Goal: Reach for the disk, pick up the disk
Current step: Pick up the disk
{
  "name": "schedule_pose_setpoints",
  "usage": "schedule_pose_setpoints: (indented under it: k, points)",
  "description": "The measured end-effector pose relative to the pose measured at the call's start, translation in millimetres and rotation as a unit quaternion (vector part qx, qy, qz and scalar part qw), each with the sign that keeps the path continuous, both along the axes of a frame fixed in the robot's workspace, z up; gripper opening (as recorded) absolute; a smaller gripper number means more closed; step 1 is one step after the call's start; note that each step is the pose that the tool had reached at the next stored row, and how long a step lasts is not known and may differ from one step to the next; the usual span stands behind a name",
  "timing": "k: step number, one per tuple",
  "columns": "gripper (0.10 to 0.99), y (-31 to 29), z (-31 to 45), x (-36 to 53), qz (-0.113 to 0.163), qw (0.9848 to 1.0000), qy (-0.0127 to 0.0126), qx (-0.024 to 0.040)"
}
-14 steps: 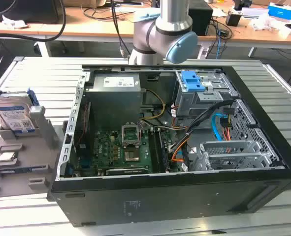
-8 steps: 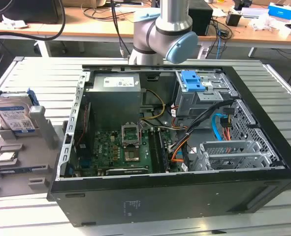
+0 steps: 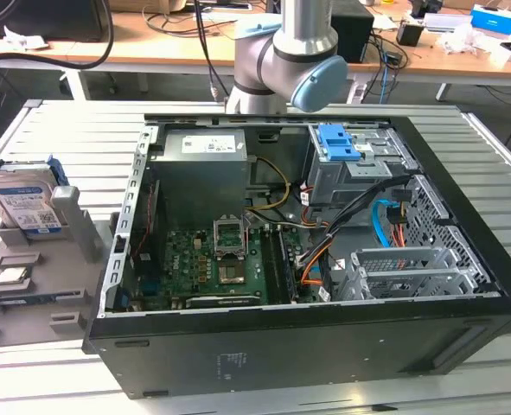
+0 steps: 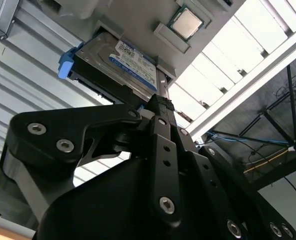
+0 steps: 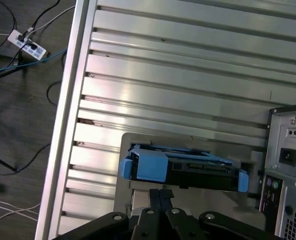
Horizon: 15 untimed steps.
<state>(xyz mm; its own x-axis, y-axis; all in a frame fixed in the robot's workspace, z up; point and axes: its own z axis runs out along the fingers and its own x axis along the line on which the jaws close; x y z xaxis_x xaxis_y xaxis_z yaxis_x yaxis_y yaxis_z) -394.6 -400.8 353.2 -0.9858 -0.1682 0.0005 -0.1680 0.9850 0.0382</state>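
In a grey stand (image 3: 69,220), disk (image 5: 198,170) on edge, end effector (image 5: 159,192) nearby

Disk (image 3: 23,206) stands tilted in grey holder (image 3: 75,226), exterior view's left, label facing camera, blue rail at upper edge. Small square chip (image 3: 11,277) lies flat on holder's lower step, just below disk. Open black computer case (image 3: 324,350) just beside holder, on slatted metal table (image 3: 73,130). Inside case: green motherboard (image 3: 207,259), grey power supply (image 3: 205,160), blue latch (image 3: 337,143) on drive cage. Robot arm (image 3: 290,52) rises behind case.
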Motion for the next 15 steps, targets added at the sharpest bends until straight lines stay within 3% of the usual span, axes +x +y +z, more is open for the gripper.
schedule_pose_setpoints:
  k: [7, 15]
  points:
    - [0.106, 0.0, 0.0, 0.0, 0.042, 0.9991, 0.0, 0.0]
    - [0.106, 0.0, 0.0, 0.0, 0.088, 0.9961, 0.0, 0.0]
